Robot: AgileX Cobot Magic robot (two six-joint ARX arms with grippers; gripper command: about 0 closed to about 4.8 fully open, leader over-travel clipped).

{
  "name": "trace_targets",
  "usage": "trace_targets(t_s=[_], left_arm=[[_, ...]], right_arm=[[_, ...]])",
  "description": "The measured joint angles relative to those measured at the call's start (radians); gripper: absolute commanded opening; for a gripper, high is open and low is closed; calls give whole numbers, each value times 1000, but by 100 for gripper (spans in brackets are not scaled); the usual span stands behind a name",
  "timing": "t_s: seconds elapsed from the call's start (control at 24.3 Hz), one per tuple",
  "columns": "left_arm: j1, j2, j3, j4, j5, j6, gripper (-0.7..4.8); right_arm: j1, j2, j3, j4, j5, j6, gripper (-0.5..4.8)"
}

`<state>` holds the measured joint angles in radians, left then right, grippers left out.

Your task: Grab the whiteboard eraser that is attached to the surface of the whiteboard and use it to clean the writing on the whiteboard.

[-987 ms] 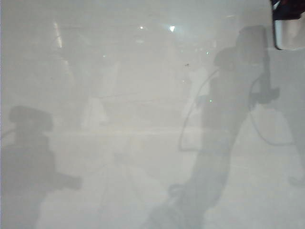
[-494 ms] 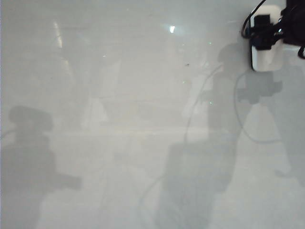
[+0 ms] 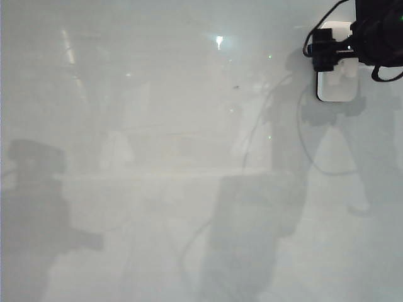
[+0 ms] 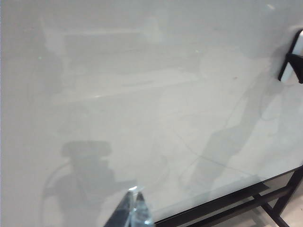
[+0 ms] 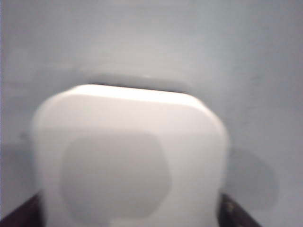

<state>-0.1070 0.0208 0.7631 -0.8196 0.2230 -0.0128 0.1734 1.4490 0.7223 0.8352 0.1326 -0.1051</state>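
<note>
The whiteboard (image 3: 157,126) fills the exterior view; no writing shows on it, only a tiny dark speck (image 3: 238,87). The whiteboard eraser (image 3: 338,82), a white rounded block, lies flat on the board at the top right. My black right gripper (image 3: 340,50) sits over its upper part. In the right wrist view the eraser (image 5: 128,156) fills the frame, and dark fingers (image 5: 236,215) press against both its sides, holding it. My left gripper (image 4: 136,193) hangs over the board near its edge, tips together, shut and empty.
Shadows of both arms and a cable fall across the board (image 4: 142,94). The board's edge and a black frame (image 4: 227,203) beneath it show in the left wrist view. A black cable (image 3: 308,44) loops beside the right gripper.
The right gripper and the eraser have come in from the top right corner, moving left and down over the board. The left arm's shadow has stayed put.
</note>
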Motion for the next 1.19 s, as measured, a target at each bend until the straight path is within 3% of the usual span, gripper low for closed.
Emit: trace_targets(t_s=[0.12,0.33,0.58,0.62,0.7,0.74,0.78,0.9,1.19], left_arm=[[0,0,-1,-1,-8,0,-5],[0,1,-35,20,-103,-5,-4],[0,1,-64,130,-104,-5,-5],[0,1,-71,147,-106,-5,-4],[0,1,-100,186,-112,-5,-4],[0,0,-131,215,-111,-5,-4],[0,0,-159,237,-112,-5,-4],[0,3,-241,307,-104,-5,-4],[0,3,-370,435,-103,-5,-5]], right_arm=[[12,-64,0,-92,0,-2,479],[47,-206,0,-287,70,-5,479],[114,-422,0,-559,156,-7,479],[128,-454,0,-607,175,-8,317],[168,-566,0,-759,201,-6,86],[193,-630,0,-815,202,-6,39],[216,-671,0,-850,202,0,12],[295,-835,0,-979,196,78,-4],[396,-1086,-42,-1131,121,166,-2]])
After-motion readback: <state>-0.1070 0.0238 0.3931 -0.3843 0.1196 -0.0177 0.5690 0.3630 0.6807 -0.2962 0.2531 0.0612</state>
